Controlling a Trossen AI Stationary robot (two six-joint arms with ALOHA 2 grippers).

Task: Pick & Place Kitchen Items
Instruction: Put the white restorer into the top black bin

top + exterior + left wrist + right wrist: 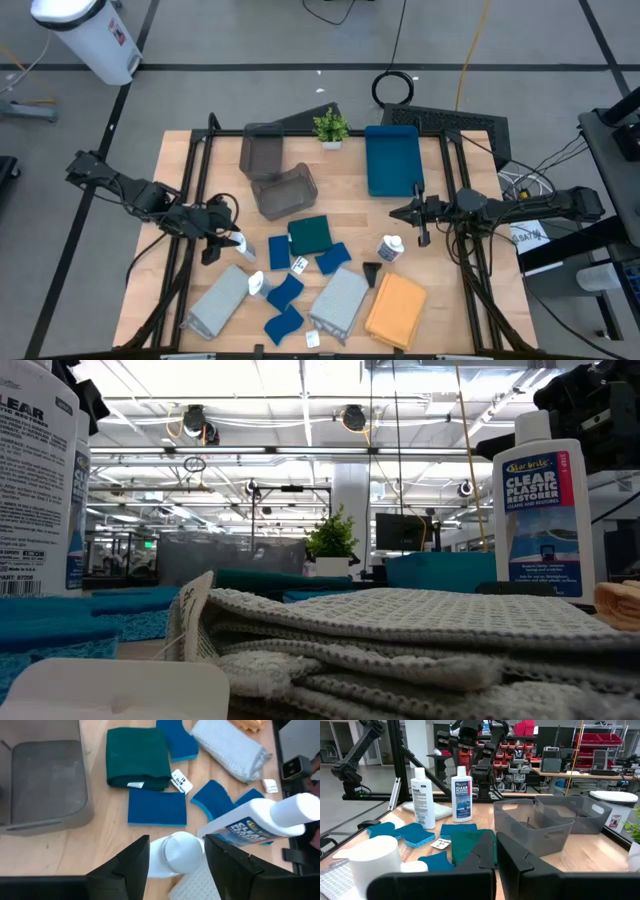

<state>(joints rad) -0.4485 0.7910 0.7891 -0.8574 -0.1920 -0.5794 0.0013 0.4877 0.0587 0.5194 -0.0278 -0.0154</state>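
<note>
Two white bottles with blue labels stand upright at the table's left. My left gripper [176, 862] is open and comes down over the farther bottle [176, 854], one finger on each side of its white cap. The nearer bottle [260, 820] stands just beside it. A third bottle [390, 247] stands right of centre. Blue sponges [279, 252] [285, 292], a dark green cloth [311, 234], two grey cloths [218, 302] [340, 300] and an orange cloth [397, 310] lie flat on the wood. My right gripper [413, 213] waits shut at the right, above the table. My left gripper comes at the farther bottle's cap [182, 847] slanting down from the table's left, with a finger [132, 867] close on either side. I cannot tell whether the fingers touch the cap. The bottle stands upright on the table.
Two grey bins [262, 152] [285, 190] sit at the far middle, one of them [42, 785] close to my left gripper. A blue tray [392, 160] and a small potted plant [331, 127] stand at the far edge. Bare wood shows at the right.
</note>
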